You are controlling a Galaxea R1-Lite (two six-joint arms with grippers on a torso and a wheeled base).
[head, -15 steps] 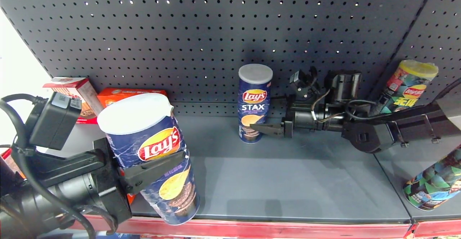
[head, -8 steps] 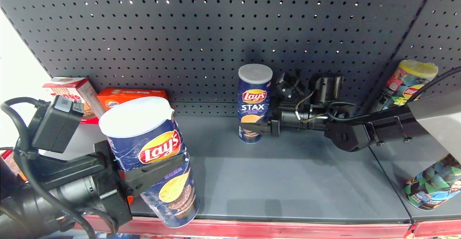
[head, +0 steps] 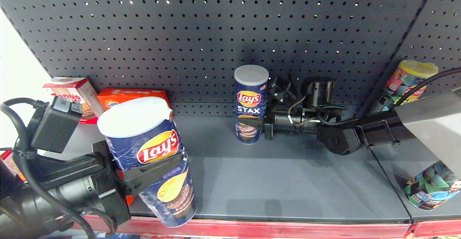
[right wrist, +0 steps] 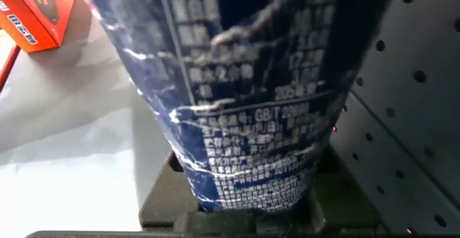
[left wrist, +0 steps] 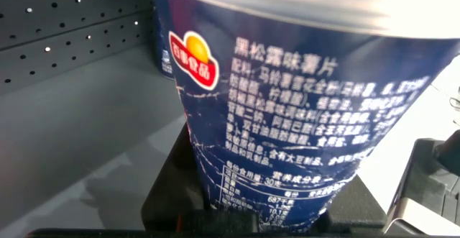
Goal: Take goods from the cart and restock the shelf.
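Dark-blue grey-lidded chip can (head: 251,103) stands by the perforated grey back panel (head: 216,33); the right gripper (head: 251,120) has closed around it, nudging it slightly left. Left gripper (head: 153,170) clamps a matching white-lidded can (head: 144,145) farther out, awaiting shelving.

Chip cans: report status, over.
Left gripper shut on tilted can at shelf front. Right gripper around upright rear can. Orange box behind tilted can.

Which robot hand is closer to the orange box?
Left. The left gripper, holding a blue can, is just in front of the orange box. The right gripper is farther off, at the standing can in the middle.
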